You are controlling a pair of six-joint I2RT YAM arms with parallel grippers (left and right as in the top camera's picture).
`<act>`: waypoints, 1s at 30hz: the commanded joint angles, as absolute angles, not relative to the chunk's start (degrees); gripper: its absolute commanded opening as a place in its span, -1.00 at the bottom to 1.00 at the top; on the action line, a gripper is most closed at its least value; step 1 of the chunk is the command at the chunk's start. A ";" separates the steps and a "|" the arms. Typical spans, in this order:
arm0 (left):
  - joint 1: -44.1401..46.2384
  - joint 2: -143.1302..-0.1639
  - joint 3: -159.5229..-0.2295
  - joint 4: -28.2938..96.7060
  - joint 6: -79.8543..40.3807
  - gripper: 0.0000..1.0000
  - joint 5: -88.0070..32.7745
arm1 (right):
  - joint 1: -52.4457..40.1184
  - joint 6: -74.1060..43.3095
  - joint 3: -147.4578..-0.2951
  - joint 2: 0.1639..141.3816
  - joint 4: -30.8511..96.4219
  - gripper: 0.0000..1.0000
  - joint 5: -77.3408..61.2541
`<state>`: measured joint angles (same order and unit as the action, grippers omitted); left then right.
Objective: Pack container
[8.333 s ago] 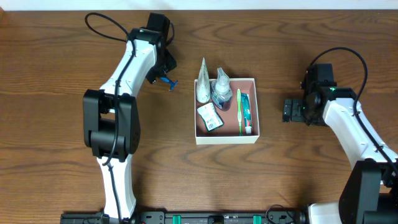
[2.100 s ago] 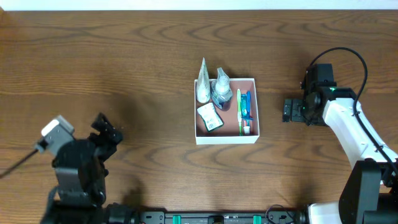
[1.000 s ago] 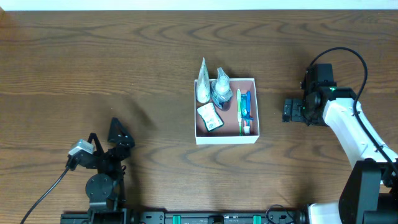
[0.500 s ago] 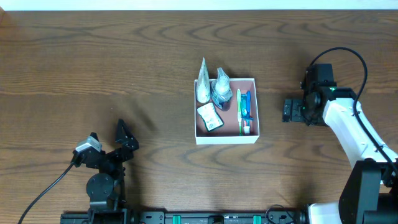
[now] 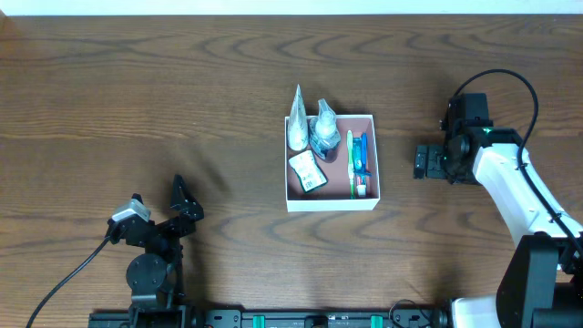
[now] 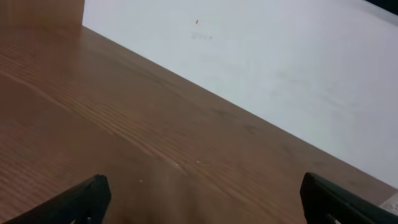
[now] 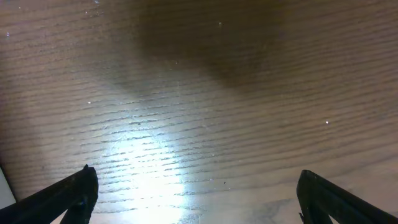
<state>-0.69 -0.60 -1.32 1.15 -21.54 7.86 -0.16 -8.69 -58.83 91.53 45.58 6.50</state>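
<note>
Overhead: the shallow white cardboard box with reddish-brown inside (image 5: 332, 205) is seen centred on the brown wooden table (image 5: 137, 91), filled; both arms are best kept clear. The left gripper (image 5: 187, 199), by the front edge, and the right gripper (image 5: 421, 162), near the box's right side, are spread wide, empty.

Wrist views: only bare table is shown, perhaps a box corner.

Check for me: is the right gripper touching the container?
Apart. The overhead view shows a strip of bare table between the right gripper and the container, at its right wall.
</note>
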 commanded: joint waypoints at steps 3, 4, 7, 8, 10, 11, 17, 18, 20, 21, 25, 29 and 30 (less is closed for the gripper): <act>-0.56 -0.27 -0.25 3.53 -20.40 0.96 7.94 | -0.40 -8.27 -58.92 91.07 45.63 0.99 7.27; -0.56 -0.27 -0.25 3.55 -20.40 0.96 7.92 | -0.40 -8.27 -58.92 91.07 45.63 0.98 7.27; -0.56 -0.27 -0.25 3.53 -20.40 0.96 7.94 | -0.40 -8.27 -58.92 91.07 45.60 0.99 7.27; -0.56 -0.27 -0.25 3.55 -20.40 0.96 7.92 | -0.38 -8.27 -58.92 91.07 45.63 0.98 7.27; -0.56 -0.27 -0.25 3.53 -20.40 0.96 7.94 | -0.40 -8.27 -58.92 91.07 45.63 0.98 7.27; -0.56 -0.27 -0.25 3.53 -20.40 0.96 7.92 | -0.40 -8.27 -58.92 91.07 45.63 0.99 7.27; -0.56 -0.27 -0.25 3.53 -20.40 0.96 7.94 | -0.51 -8.27 -58.92 89.17 45.65 0.99 7.27; -0.56 -0.27 -0.25 3.53 -20.40 0.96 7.94 | -0.60 -8.27 -58.92 87.39 45.65 0.98 7.27; -0.56 -0.27 -0.25 3.55 -20.40 0.96 7.92 | -0.91 -8.27 -58.92 83.88 45.65 0.99 7.27; -0.56 -0.27 -0.25 3.53 -20.40 0.96 7.92 | -1.21 -8.27 -58.92 81.80 45.65 0.98 7.27; -0.56 -0.27 -0.25 3.53 -20.40 0.96 7.94 | -2.48 -7.31 -58.92 72.31 45.76 0.99 7.79; -0.56 -0.27 -0.25 3.53 -20.40 0.96 7.94 | -2.66 -4.64 -58.89 62.70 46.26 0.98 8.40; -0.56 -0.27 -0.25 3.53 -20.40 0.96 7.94 | -2.66 -4.62 -58.89 60.82 46.30 0.98 8.40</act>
<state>-0.69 -0.60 -1.34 1.19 -21.12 7.84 -2.28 -6.74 -58.76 65.43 46.04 7.18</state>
